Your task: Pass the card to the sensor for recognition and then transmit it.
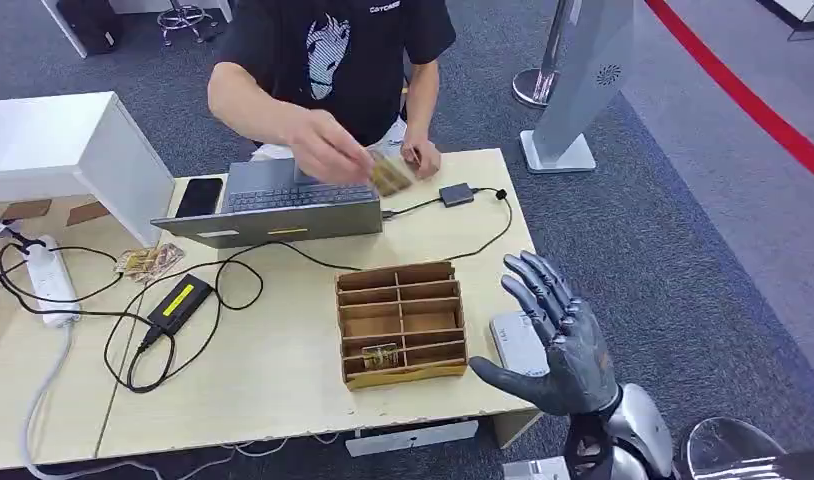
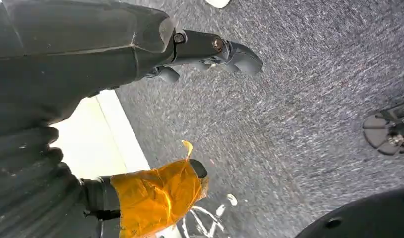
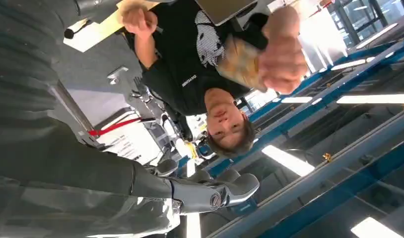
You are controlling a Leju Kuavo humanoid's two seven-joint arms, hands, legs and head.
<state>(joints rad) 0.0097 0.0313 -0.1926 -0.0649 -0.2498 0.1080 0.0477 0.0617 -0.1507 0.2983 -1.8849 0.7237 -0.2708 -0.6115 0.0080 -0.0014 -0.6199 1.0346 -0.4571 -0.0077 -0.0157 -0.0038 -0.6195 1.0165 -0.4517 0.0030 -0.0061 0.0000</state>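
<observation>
Across the table a person holds a golden-brown card (image 1: pixel 388 175) out over the laptop's right end; in the right wrist view the card (image 3: pixel 242 62) is blurred in that person's fist. A small black sensor box (image 1: pixel 456 194) lies on the table by the person's other hand, wired to the laptop. My right hand (image 1: pixel 558 335) is raised beside the table's right edge, palm forward, fingers spread, holding nothing. Its fingers (image 3: pixel 215 191) show empty against the ceiling. My left hand (image 2: pixel 190 49) hangs over the carpet, fingers apart and empty, with orange tape on its thumb (image 2: pixel 155 196).
A cardboard slotted organizer (image 1: pixel 400 275) stands at the table's front right, with one card (image 1: pixel 380 355) in a near slot. A grey flat device (image 1: pixel 518 345) lies beside it under my right hand. Laptop (image 1: pixel 283 205), phone (image 1: pixel 199 197), power brick (image 1: pixel 179 302), cables and loose cards (image 1: pixel 148 262) fill the left.
</observation>
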